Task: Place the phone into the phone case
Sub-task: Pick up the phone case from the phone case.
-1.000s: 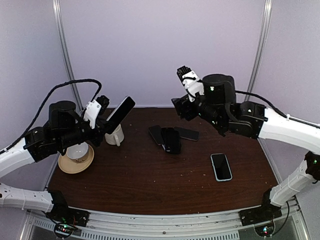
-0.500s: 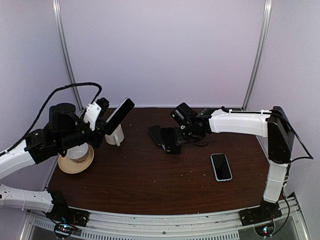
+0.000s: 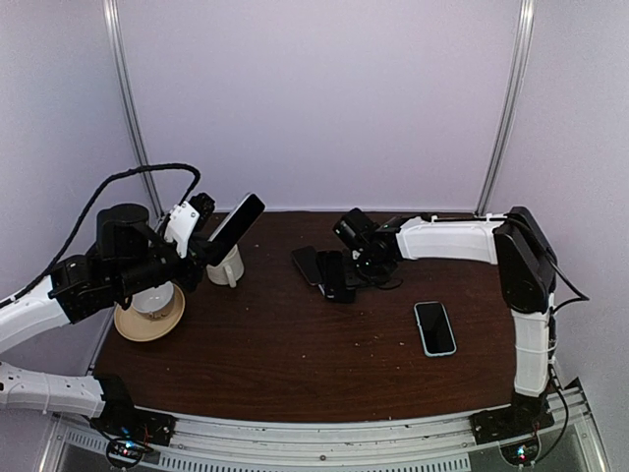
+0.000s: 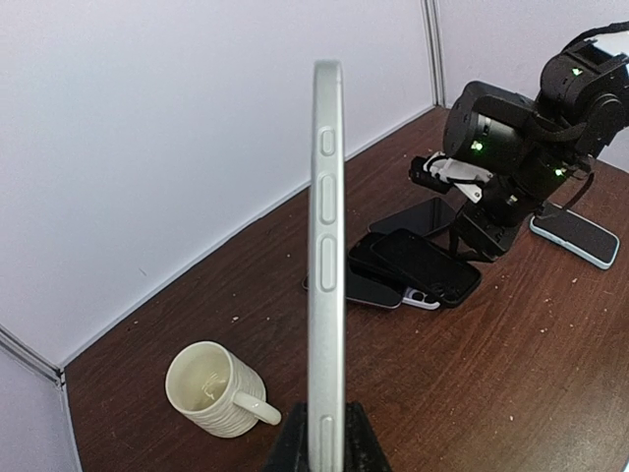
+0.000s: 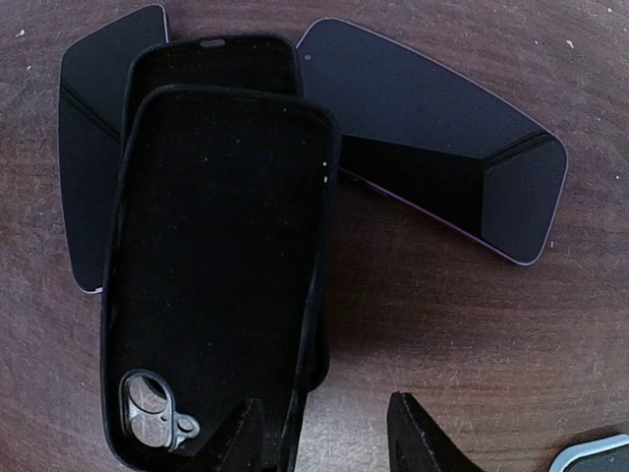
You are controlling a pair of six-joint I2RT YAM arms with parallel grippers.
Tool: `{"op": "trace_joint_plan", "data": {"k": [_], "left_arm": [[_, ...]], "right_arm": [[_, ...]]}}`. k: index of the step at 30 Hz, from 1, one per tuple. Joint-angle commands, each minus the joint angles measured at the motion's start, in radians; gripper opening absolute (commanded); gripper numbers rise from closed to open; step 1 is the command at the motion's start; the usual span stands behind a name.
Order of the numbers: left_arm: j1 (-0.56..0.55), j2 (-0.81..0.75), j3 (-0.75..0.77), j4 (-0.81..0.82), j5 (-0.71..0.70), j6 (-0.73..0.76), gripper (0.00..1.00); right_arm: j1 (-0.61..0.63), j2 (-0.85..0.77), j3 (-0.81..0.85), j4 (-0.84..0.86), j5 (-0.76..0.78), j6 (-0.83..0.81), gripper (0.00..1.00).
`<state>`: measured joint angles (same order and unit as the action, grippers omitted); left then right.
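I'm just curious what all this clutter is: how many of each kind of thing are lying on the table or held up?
Phones: 4 (one held up)
Black phone cases: 2
Cups: 2
Saucer: 1
Total: 9

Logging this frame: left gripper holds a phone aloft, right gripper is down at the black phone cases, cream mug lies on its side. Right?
No: the cream mug stands upright, per the left wrist view. Left gripper holding the phone and right gripper at the black phone cases are correct.

Phone case (image 5: 216, 265) atop second case (image 5: 211, 64), phones (image 5: 442, 147) flanking, mug (image 3: 226, 265) left.
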<state>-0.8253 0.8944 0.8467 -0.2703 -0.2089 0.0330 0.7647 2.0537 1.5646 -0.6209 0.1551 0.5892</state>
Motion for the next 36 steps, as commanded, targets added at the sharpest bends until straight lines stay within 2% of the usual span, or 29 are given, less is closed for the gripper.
{"op": "trace_joint_plan", "data": {"k": [1, 5, 7, 14, 20, 26, 30, 36], "left_arm": [[0.007, -0.015, 0.005, 0.119, -0.004, 0.013, 0.00], [0.006, -0.012, 0.004, 0.120, -0.006, 0.013, 0.00], [0.006, -0.011, 0.004, 0.121, -0.006, 0.013, 0.00], [0.008, -0.014, 0.003, 0.119, -0.008, 0.018, 0.00], [0.007, -0.022, 0.000, 0.122, -0.018, 0.023, 0.00], [0.006, -0.028, 0.002, 0.123, -0.019, 0.024, 0.00], [0.007, -0.021, 0.002, 0.123, -0.021, 0.025, 0.00], [0.007, -0.015, 0.003, 0.123, -0.020, 0.020, 0.00]], "right_arm": [[-0.017, 0.038, 0.013, 0.030, -0.037, 0.012, 0.46], [-0.026, 0.064, 0.024, 0.037, -0.059, 0.014, 0.45], [-0.030, 0.075, 0.028, 0.038, -0.063, 0.014, 0.41], [-0.032, 0.038, 0.000, 0.059, -0.067, -0.032, 0.00], [-0.034, -0.034, -0.003, 0.015, -0.067, -0.102, 0.00], [-0.018, -0.141, -0.007, -0.077, -0.123, -0.290, 0.00], [0.047, -0.207, -0.008, -0.190, -0.152, -0.442, 0.00], [0.155, -0.264, -0.050, -0.333, -0.205, -0.586, 0.00]]}}
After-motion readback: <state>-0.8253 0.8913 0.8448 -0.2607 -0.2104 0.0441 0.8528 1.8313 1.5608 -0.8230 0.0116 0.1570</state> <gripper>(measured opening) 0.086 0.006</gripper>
